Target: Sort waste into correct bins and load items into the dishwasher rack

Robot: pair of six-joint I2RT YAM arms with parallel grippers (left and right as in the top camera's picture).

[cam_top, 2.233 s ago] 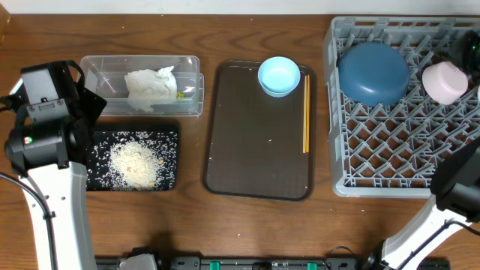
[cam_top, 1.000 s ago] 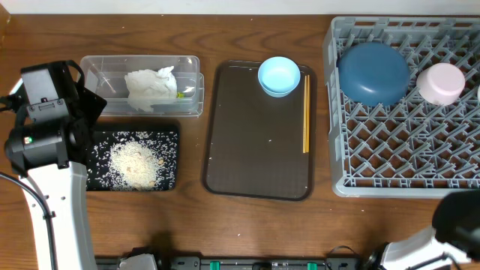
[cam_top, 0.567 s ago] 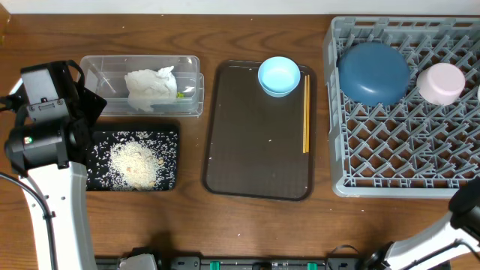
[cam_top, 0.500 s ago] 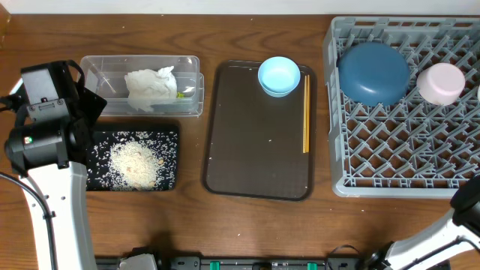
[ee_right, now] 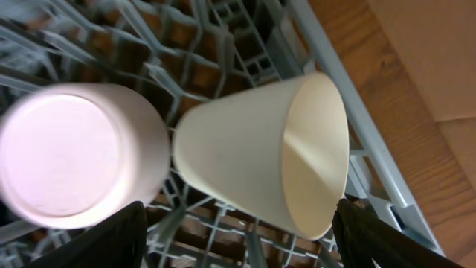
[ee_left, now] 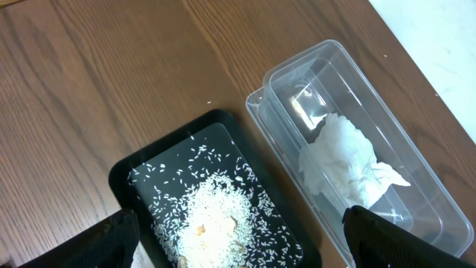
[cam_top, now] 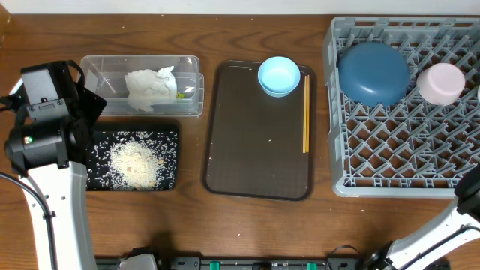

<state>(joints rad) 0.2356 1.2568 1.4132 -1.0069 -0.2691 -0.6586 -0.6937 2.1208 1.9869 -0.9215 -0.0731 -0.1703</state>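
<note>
Nearest the robot, at 8 o'clock on the table, the shallow black rectangular tray (cam_top: 96, 180) holds the heap of white rice-like crumbs (cam_top: 135, 163). The left gripper (ee_left: 249, 238) hangs above it, fingers spread wide with nothing between them.

At the centre sits the larger brown serving tray (cam_top: 255, 150). The pair of thin wooden chopsticks (cam_top: 306, 112) lies flat along its 3 o'clock edge, and the small light-blue bowl (cam_top: 279, 75) sits at its 1 o'clock corner, just beside the sticks' far ends. These two look like the last pieces to load.

The chopsticks are probably light, stiff and prone to rolling, so I would pinch across both near mid-length. The bowl looks smooth and rigid, and is best taken by its rim.

Farther back at 10 o'clock, the clear plastic rectangular tub (cam_top: 101, 82) contains the crumpled white paper napkin (cam_top: 150, 88).

At 2 o'clock, the large square grey lattice dishwasher rack (cam_top: 405, 150) carries the upturned large dark-blue bowl (cam_top: 373, 73) and an upturned small pinkish bowl (cam_top: 442, 82). In the right wrist view, a cream cup (ee_right: 253, 164) lies on its side just beside that bowl. The right gripper (ee_right: 242, 238) is above them, fingers parted and empty.
</note>
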